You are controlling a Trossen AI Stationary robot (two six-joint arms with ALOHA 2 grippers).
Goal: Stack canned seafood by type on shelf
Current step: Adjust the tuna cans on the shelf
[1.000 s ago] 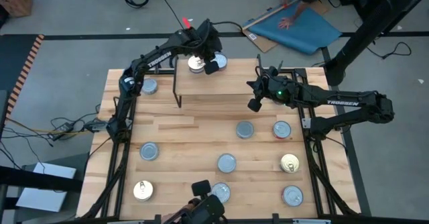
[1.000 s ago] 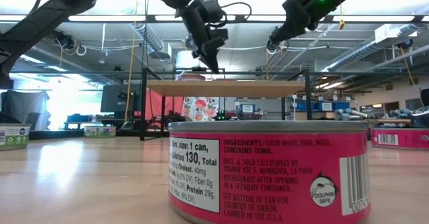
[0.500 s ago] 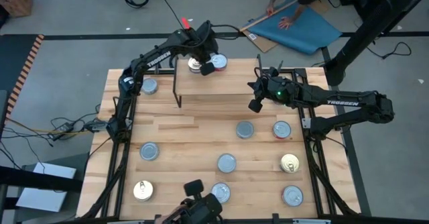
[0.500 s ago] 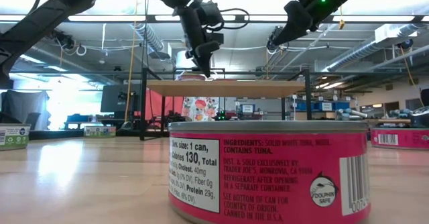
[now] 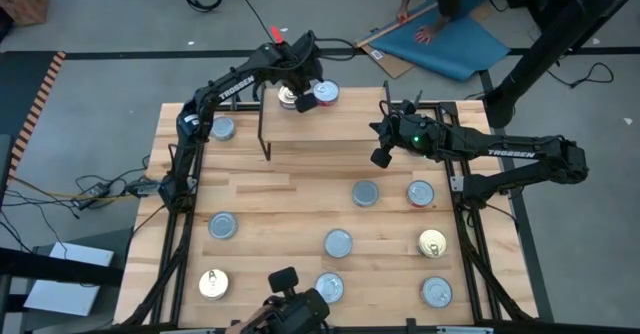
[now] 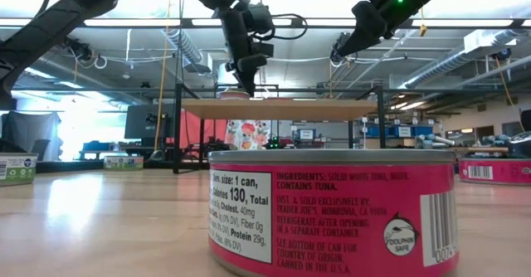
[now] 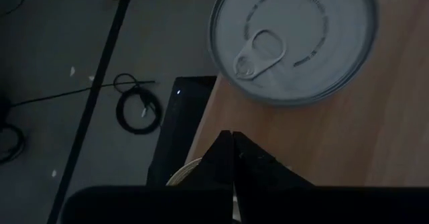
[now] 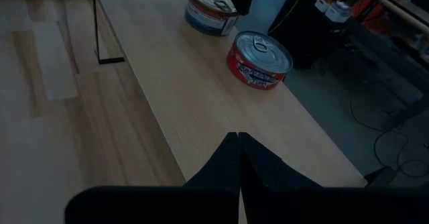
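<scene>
Shelf point(image 5: 345, 129) serves as landmark — a light-wood board on black wire legs at the far middle of the wooden tabletop point(image 5: 280, 204); at its far edge sit two tins side by side, a blue-labelled tin point(image 8: 210, 11) toward the left corner and a red-labelled tin point(image 8: 259, 60) just beside it, apart from it; left gripper point(image 5: 301, 98) hangs over that far edge with fingers pressed together, clamped on nothing, its tips between the two tins and slightly above them; right gripper point(image 5: 381, 157) hovers above the shelf's right end, well apart from both tins, fingers likewise together and empty; nearer than the shelf — loose on the tabletop — lie silver-topped tins point(image 5: 338, 242), two gold-topped tins point(image 5: 432, 242) and a red-rimmed tin point(image 5: 421, 193); one more silver tin point(image 5: 222, 129) sits left of the shelf.
</scene>
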